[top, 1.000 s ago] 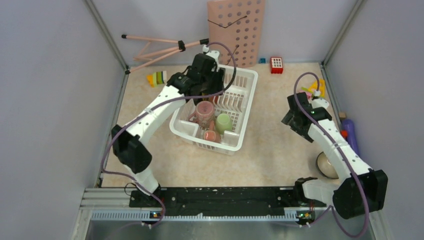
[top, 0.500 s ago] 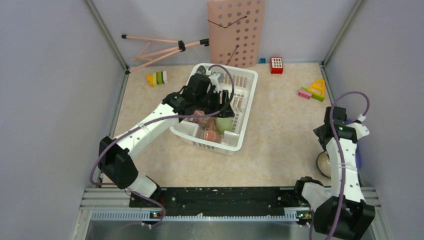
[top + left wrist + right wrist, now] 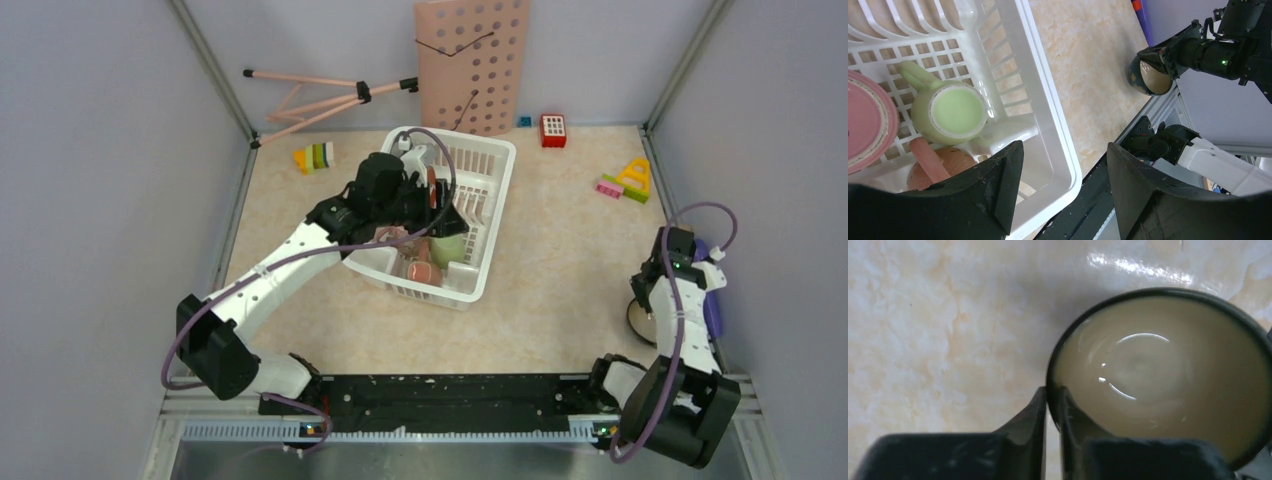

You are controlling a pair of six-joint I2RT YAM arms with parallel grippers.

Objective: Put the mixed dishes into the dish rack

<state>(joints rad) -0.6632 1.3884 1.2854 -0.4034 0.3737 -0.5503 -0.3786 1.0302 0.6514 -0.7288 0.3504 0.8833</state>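
The white dish rack stands mid-table with a pale-green mug, a maroon mug and a pink mug inside. My left gripper hovers over it, open and holding nothing. In the left wrist view its fingers straddle the rack's rim, above the pale-green mug. A dark-rimmed bowl with a glossy beige inside sits on the table at the near right. My right gripper is shut on the bowl's rim, one finger inside and one outside. The top view shows that gripper at the bowl.
A pink perforated board and a pink tripod lean at the back wall. Toy blocks lie at the back left, back centre and right. A purple bottle lies along the right wall beside the bowl.
My right arm swung back to the near right corner and its jaws went from wide open to shut on the bowl's rim. My left arm drew back toward the rack's near end.
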